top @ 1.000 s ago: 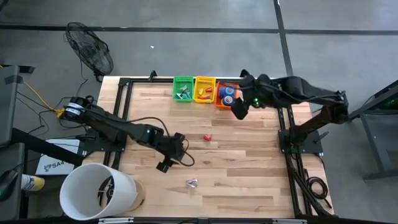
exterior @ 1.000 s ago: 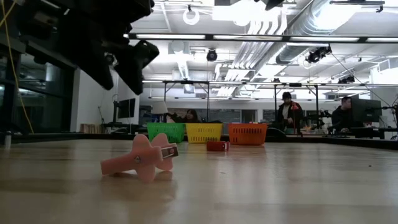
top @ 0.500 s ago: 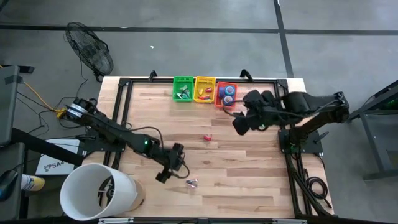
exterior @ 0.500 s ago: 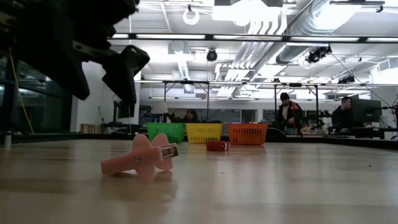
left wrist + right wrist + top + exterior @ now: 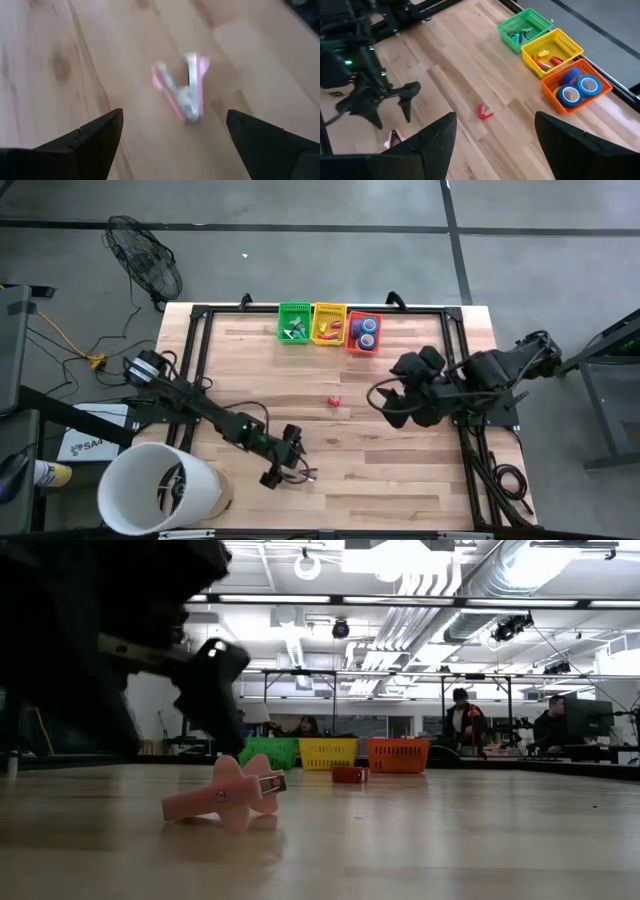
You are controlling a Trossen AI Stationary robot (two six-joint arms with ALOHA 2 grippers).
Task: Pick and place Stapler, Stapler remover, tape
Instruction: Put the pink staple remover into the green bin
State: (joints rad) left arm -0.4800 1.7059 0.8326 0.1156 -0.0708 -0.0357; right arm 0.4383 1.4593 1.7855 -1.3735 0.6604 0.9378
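Most of the sorting looks done: tape rolls (image 5: 576,86) sit in the orange basket (image 5: 547,91), other pieces fill the green and yellow ones. Two remain on the surface (image 5: 400,470): a pink stapler remover (image 5: 182,90) under the spread, empty left hand (image 5: 172,137) and a red piece (image 5: 484,112) (mid-surface). The right hand (image 5: 495,137), released, is still moving back from the baskets.

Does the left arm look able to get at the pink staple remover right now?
Probably yes. The left gripper hangs open right beside the pink staple remover, which lies alone on bare table between its fingers in the wrist view; nothing blocks it.
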